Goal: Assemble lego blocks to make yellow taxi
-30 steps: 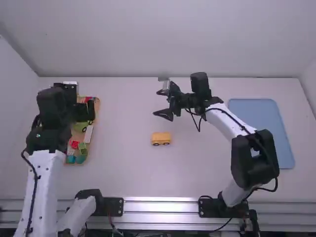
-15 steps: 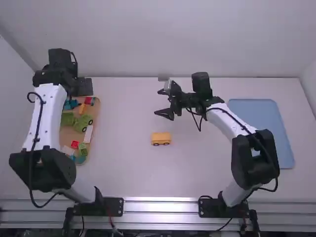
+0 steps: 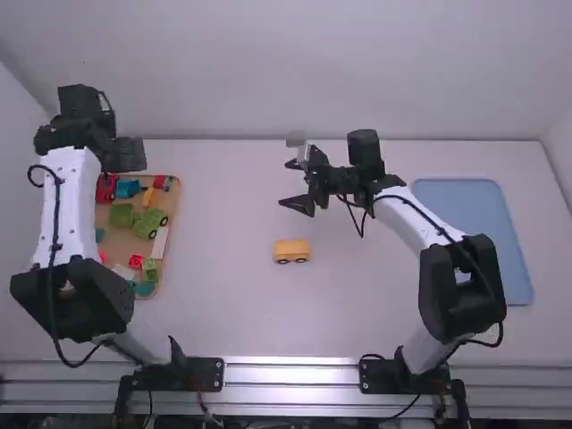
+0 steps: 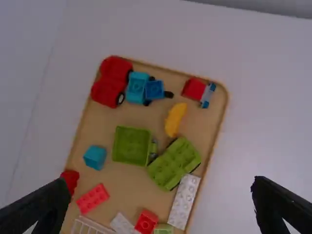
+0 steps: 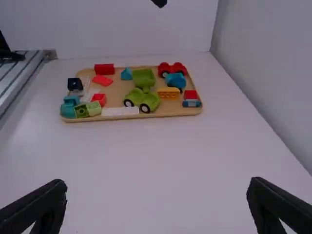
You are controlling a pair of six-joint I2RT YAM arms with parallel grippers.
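My left gripper hangs over the far end of the wooden tray, its 2 fingers wide apart. My right gripper is open too, 2 fingers spread above the table. On the table sits 1 yellow car base, showing 2 wheels. The tray holds 1 yellow block, 1 green car and 1 long white brick

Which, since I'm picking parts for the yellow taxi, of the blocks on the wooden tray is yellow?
The yellow block lying between the green car and the small red-and-blue piece; no other piece there is yellow.
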